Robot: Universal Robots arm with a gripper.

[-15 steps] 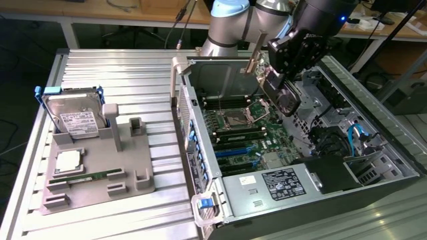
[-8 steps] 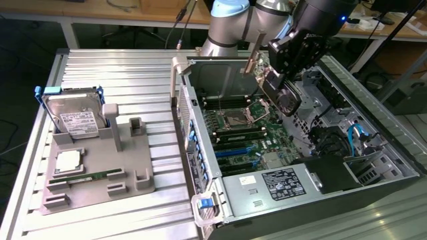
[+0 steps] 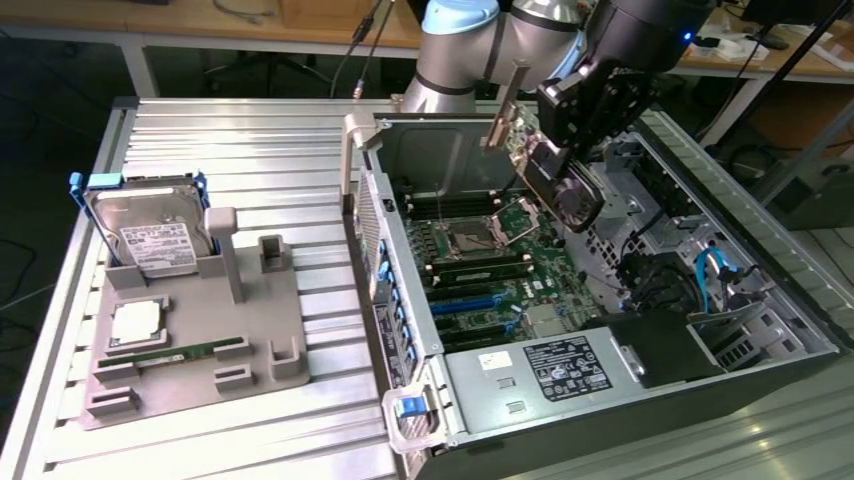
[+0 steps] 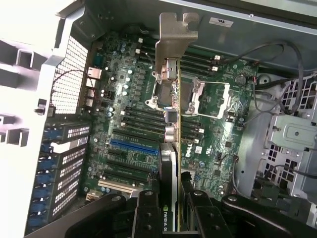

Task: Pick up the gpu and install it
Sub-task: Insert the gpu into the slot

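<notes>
The gpu [image 3: 558, 178] hangs on edge over the open computer case [image 3: 400, 250], its round black fan facing the exterior view's front left and its silver end bracket [image 3: 505, 108] pointing up and back. My gripper [image 3: 583, 112] is shut on the card's upper edge. In the wrist view the gpu [image 4: 170, 153] appears edge-on between my fingers [image 4: 147, 214], with its bracket [image 4: 176, 39] farthest from me. Below it lies the motherboard [image 4: 133, 129], with its blue expansion slot [image 4: 133, 147] and black slots. The card hangs clear above the board, touching no slot.
On the exterior view's left, a grey holder [image 3: 187, 345] carries a silver hard drive [image 3: 154, 240], a processor chip [image 3: 138, 320] and a green memory stick [image 3: 167, 353]. Inside the case are the CPU socket [image 3: 474, 238], power supply [image 3: 554, 368] and drive cage with cables [image 3: 707, 290].
</notes>
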